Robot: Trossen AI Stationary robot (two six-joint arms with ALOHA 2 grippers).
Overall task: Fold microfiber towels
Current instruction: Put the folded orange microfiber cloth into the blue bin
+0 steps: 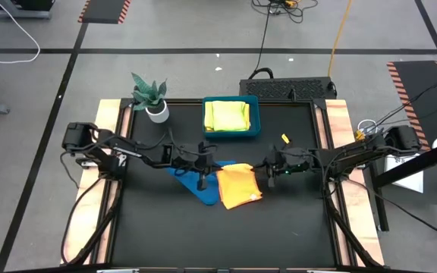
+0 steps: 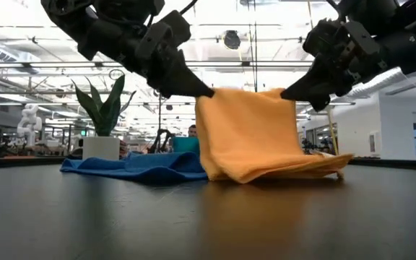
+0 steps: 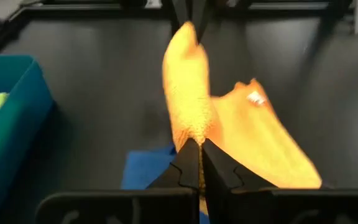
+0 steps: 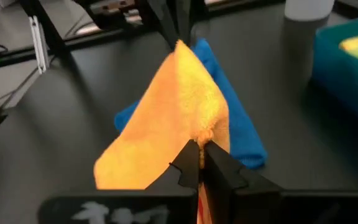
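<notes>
A: Where are we with the orange towel (image 2: 255, 137)?

B: Mid-fold, we'd say. The left gripper (image 2: 206, 92) pinches one upper corner and the right gripper (image 2: 286, 94) pinches the other, both clamped tight on the cloth. The edge between them is lifted off the table (image 1: 279, 220), and the rest drapes down to a part already lying flat.

A: And the other towels?

B: The blue towel (image 2: 132, 166) lies rumpled on the table, touching the orange one and partly under it (on the left arm's side). Yellow-green towels (image 1: 227, 115) sit in the tray (image 1: 255, 114) at the far edge, near the plant (image 1: 150, 95).

A: What does the next move call for?

B: We judge that both grippers must travel together, keeping the lifted edge level and taut, and carry it over until it meets the opposite edge. If one hand leads, the fold skews. The blue towel sits close enough that it could be dragged along.

A: Anything we can't make out?

B: The flat part's far edge is hidden behind the drape in the low view, so we can't tell how square it lies. How many towels are in the tray is unclear. A small yellow thing (image 1: 285, 139) on the right arm is too small to name.
</notes>
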